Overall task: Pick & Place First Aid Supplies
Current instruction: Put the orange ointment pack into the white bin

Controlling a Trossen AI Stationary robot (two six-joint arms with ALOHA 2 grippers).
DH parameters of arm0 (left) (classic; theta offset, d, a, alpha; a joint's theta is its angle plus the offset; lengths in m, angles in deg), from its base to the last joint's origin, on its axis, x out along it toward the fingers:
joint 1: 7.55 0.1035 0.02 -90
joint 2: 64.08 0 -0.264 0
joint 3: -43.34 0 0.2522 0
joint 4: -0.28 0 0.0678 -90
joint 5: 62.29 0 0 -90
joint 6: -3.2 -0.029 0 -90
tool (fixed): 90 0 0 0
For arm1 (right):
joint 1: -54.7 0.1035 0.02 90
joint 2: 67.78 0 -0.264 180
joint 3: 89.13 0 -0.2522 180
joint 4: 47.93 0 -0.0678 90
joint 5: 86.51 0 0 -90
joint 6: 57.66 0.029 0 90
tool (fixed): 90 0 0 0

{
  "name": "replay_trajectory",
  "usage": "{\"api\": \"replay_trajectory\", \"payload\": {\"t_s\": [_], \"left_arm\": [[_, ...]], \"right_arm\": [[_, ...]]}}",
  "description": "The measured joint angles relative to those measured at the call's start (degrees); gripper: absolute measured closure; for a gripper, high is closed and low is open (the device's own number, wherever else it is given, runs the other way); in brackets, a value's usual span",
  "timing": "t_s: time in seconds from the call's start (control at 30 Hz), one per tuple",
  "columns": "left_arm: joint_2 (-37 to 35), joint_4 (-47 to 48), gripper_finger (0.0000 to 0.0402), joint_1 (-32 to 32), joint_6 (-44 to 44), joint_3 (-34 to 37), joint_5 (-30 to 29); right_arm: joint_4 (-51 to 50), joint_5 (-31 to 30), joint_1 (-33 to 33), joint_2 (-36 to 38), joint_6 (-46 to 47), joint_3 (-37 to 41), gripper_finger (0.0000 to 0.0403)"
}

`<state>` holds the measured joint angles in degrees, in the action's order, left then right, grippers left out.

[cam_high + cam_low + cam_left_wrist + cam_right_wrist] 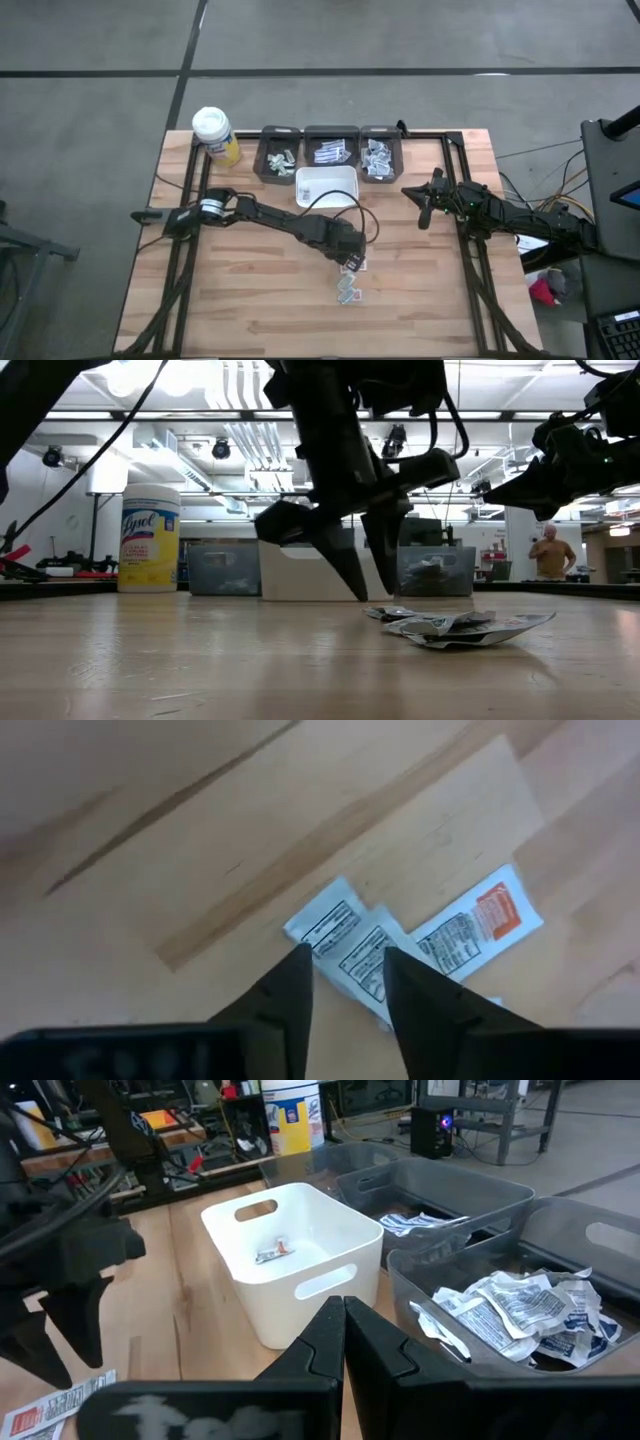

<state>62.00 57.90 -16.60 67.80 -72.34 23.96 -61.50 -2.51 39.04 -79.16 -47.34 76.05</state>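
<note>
Several first aid supplies, small white packets, lie flat on the wooden table near its middle. My left gripper points steeply down over them, open. Its fingertips stand on either side of one white packet with black print. Beside that one lie another white packet and an orange-printed one. In the low view the left gripper hangs just over the tabletop behind the packets. My right gripper waits shut at the table's right, facing the bins.
A white bin holding one packet stands at the far middle. Behind it is a row of three grey bins with more packets. A white-capped yellow bottle stands at the far left corner. A person is in the room beyond.
</note>
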Motion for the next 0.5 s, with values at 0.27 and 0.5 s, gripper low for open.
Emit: {"api": "replay_trajectory", "payload": {"t_s": [0.27,0.5], "left_arm": [[0.0,-0.83,0.028,0.01,3.06,1.06,-0.19],[0.6,-3.44,0.028,0.46,1.98,1.04,-1.11]], "right_arm": [[0.02,0.0,-0.02,-0.02,-0.02,-0.01,0.0394],[0.0,0.0,-0.01,-0.02,-0.02,-0.01,0.0394]]}}
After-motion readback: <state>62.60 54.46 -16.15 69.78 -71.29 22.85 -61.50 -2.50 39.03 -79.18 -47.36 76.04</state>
